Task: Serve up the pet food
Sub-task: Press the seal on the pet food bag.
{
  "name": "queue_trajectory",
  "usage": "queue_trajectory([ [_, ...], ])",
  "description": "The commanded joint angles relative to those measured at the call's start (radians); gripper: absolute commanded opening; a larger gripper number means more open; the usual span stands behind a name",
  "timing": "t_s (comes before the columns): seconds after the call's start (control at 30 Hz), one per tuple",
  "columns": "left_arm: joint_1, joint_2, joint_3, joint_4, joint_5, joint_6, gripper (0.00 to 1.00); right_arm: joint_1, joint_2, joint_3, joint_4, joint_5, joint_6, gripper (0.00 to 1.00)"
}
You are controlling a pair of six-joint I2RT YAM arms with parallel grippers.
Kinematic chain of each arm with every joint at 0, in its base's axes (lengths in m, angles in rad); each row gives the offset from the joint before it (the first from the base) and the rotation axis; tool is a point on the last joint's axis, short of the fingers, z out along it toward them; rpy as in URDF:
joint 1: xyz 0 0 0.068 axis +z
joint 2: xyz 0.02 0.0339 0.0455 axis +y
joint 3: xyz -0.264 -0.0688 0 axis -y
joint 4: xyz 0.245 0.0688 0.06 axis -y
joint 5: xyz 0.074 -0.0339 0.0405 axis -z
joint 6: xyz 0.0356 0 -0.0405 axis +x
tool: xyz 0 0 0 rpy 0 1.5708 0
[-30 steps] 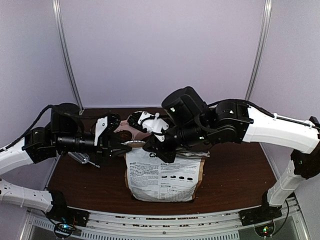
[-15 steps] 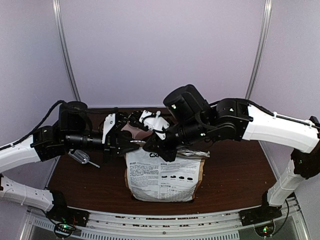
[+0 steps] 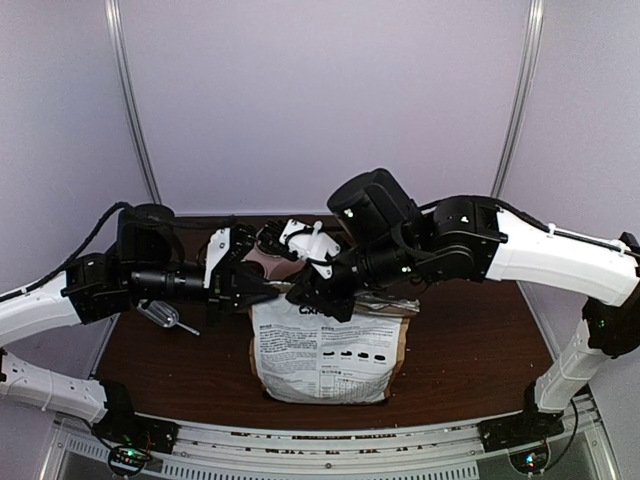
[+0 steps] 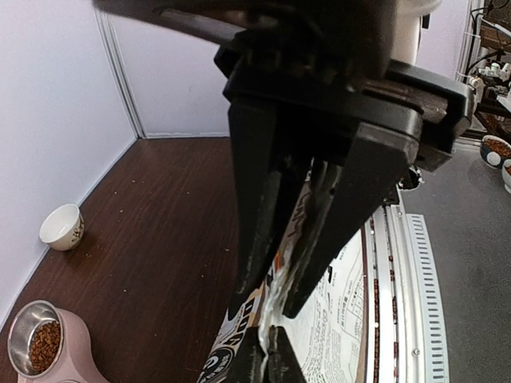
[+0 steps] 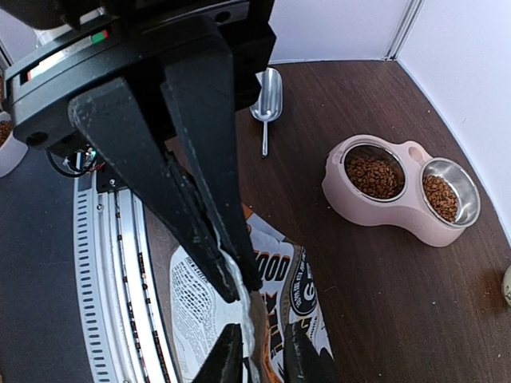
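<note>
The white-and-kraft pet food bag (image 3: 325, 350) stands upright at the table's front centre. Both grippers meet at its top edge. My left gripper (image 3: 270, 290) comes in from the left and my right gripper (image 3: 297, 296) from the right. In the left wrist view my left gripper (image 4: 267, 307) is shut on the bag's (image 4: 351, 319) top seam. In the right wrist view my right gripper (image 5: 239, 289) is opening around the same seam of the bag (image 5: 192, 311). Brown kibble (image 5: 374, 175) lies in the bowls of the pink feeder (image 5: 399, 215).
The metal scoop (image 5: 267, 96) lies on the brown table, left of the bag in the top view (image 3: 160, 315). The feeder sits behind the grippers, mostly hidden from above. A small white cup (image 4: 62, 227) stands by the wall.
My left gripper has closed on the bag's top edge beside the right gripper. The right gripper has begun to open around the seam. The bag has not moved.
</note>
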Motion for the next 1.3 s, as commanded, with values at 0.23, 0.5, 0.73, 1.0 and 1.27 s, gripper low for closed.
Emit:
queue_trajectory([
  [0.23, -0.002, -0.051, -0.011, 0.08, -0.034, -0.012, 0.0, 0.0, -0.077, -0.04, -0.082, 0.159, -0.062, 0.2],
  [0.5, -0.002, -0.07, -0.017, 0.075, -0.055, -0.011, 0.0, -0.002, -0.092, -0.065, -0.117, 0.186, -0.08, 0.17],
  [0.73, -0.002, -0.097, -0.027, 0.074, -0.075, -0.011, 0.0, -0.001, -0.108, -0.081, -0.115, 0.217, -0.082, 0.0],
  [1.0, -0.001, -0.109, -0.029, 0.07, -0.083, -0.012, 0.0, -0.002, -0.124, -0.095, -0.163, 0.265, -0.087, 0.07],
  [1.27, -0.001, -0.114, -0.031, 0.073, -0.086, -0.013, 0.0, -0.007, -0.176, -0.154, -0.183, 0.309, -0.079, 0.05],
])
